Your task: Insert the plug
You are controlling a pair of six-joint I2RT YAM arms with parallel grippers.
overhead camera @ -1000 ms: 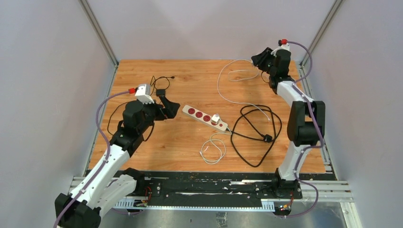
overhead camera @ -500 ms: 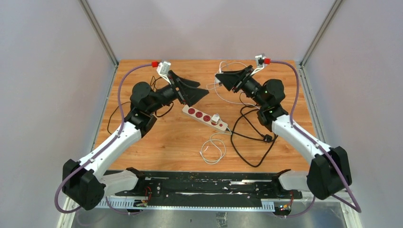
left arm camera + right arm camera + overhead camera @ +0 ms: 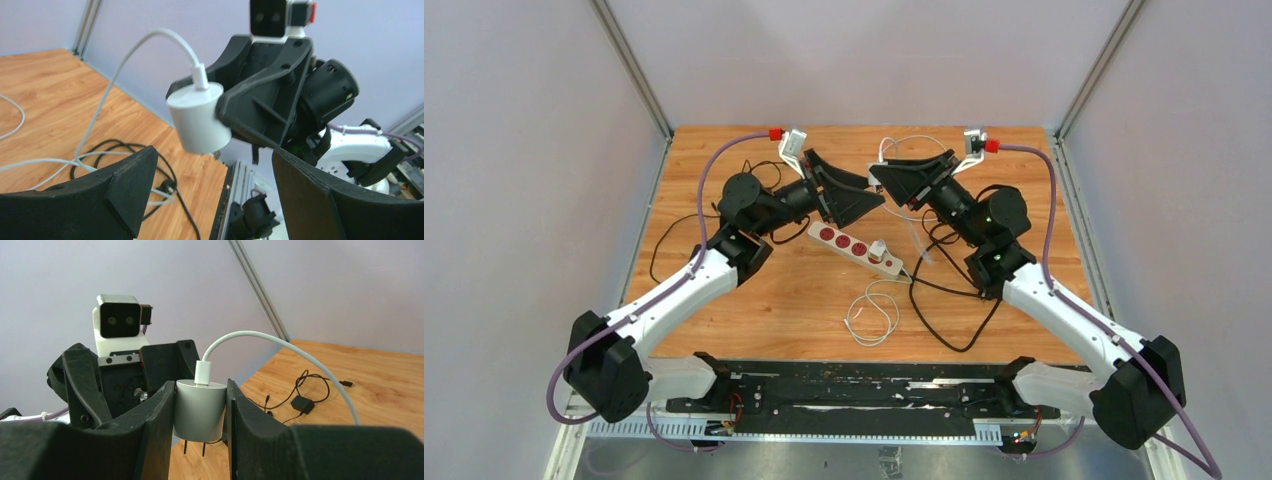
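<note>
My right gripper (image 3: 884,178) is shut on a white cylindrical plug (image 3: 199,409) with a white cable (image 3: 280,347). It holds the plug upright in the air, two prongs pointing down. My left gripper (image 3: 864,197) is open and empty, facing the right one tip to tip above the far end of the power strip (image 3: 854,246). In the left wrist view the plug (image 3: 198,122) hangs just beyond and above my open left gripper (image 3: 215,195). The strip is white with red sockets and lies on the wooden table; a small white plug (image 3: 878,248) sits in it.
A black cable coil (image 3: 964,290) lies right of the strip. A white cable loop (image 3: 871,315) lies in front of it. A black adapter (image 3: 302,403) with thin black cable lies at the far left. Metal frame posts stand at the back corners.
Both arms have swung in from the table's sides to the middle. The grippers now face each other above the strip, closer together than half a second ago.
</note>
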